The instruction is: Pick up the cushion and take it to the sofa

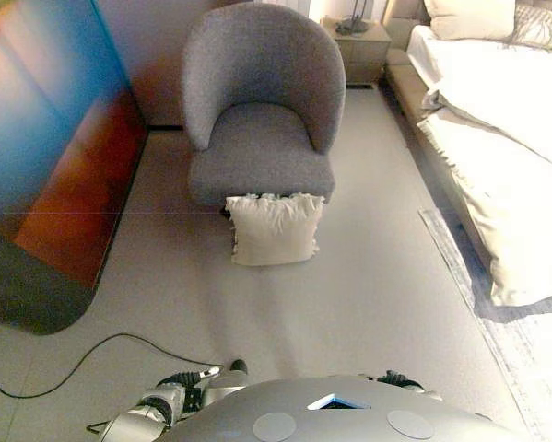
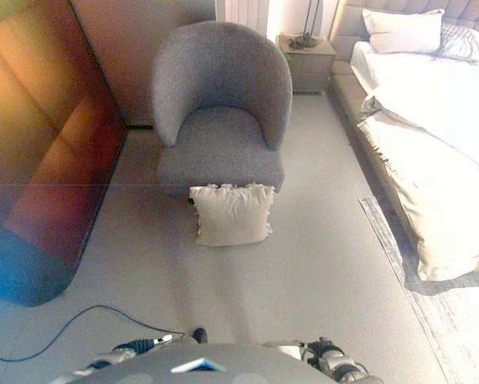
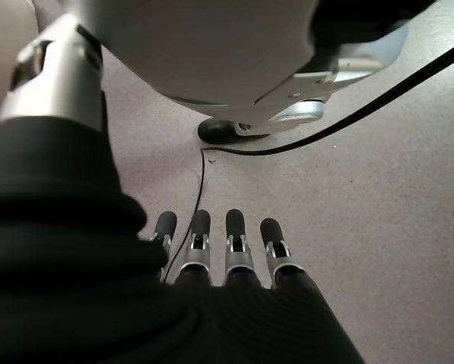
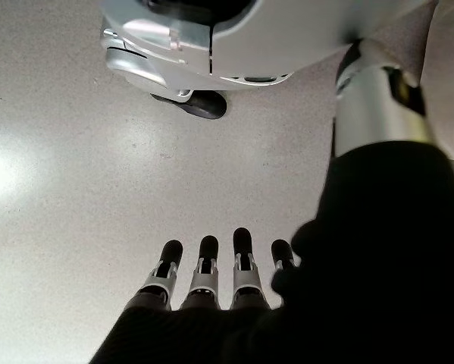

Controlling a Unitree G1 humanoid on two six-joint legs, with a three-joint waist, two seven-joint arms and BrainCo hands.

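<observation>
A cream cushion (image 1: 274,229) with fringed edges stands on the floor, leaning against the front of a grey armchair (image 1: 262,110). It also shows in the right eye view (image 2: 232,213). My left hand (image 3: 211,258) hangs at my side, fingers straight and empty, pointing at the floor. My right hand (image 4: 211,273) hangs the same way, fingers straight, holding nothing. Both hands are far from the cushion, low by my body.
A bed (image 1: 506,120) with white bedding and a pillow (image 2: 403,30) runs along the right. A bedside table (image 1: 360,46) stands behind the armchair. A dark glossy cabinet (image 1: 45,166) lines the left. A rug edge (image 1: 515,350) lies at the right.
</observation>
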